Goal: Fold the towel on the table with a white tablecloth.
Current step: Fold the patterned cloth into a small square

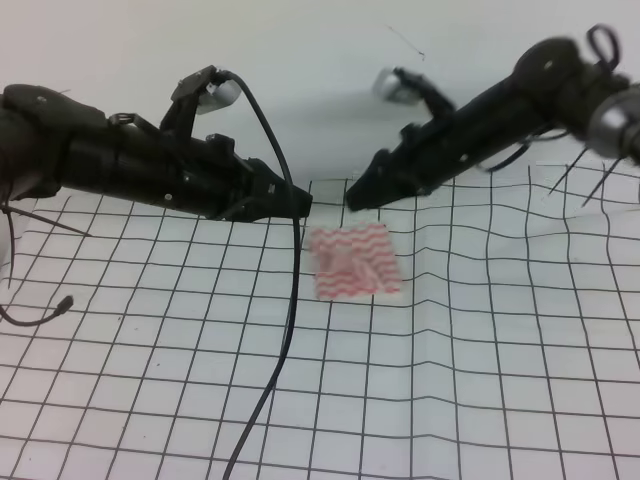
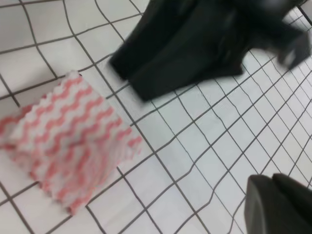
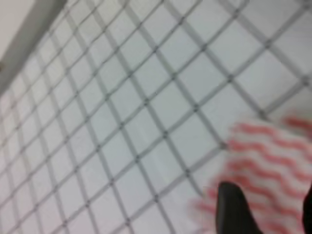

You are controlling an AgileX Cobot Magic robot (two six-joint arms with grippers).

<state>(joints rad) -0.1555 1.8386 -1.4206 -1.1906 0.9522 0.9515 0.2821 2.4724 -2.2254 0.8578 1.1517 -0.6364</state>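
Exterior high view takes in both arms at once: the left gripper (image 1: 300,203) and the right gripper (image 1: 352,195) hang above the table (image 1: 480,400) with their tips pointed toward each other and a narrow gap between them, while the towel (image 1: 355,261) lies flat on the tablecloth (image 1: 150,330) just below and in front of that gap, touched by neither. From here the left jaws look drawn together and the right jaws parted, both with nothing in them, though the tips are dark and small. A black cable (image 1: 288,300) droops from the left arm down across the grid. Left wrist view adds what the high view cannot: the towel (image 2: 68,146) up close, its wavy pink-red and white stripes lying in a compact, doubled-looking rectangle with a slightly rumpled lower edge, and the right gripper (image 2: 131,75) as a dark blurred wedge beside the towel's upper corner, apart from the cloth. A dark finger of the left gripper's own shows only at the lower right corner, well apart from the towel. Right wrist view is blurred; it shows a striped corner of the towel (image 3: 273,161) beneath the dark fingertips (image 3: 234,209), and I cannot tell from it how far they stand apart.
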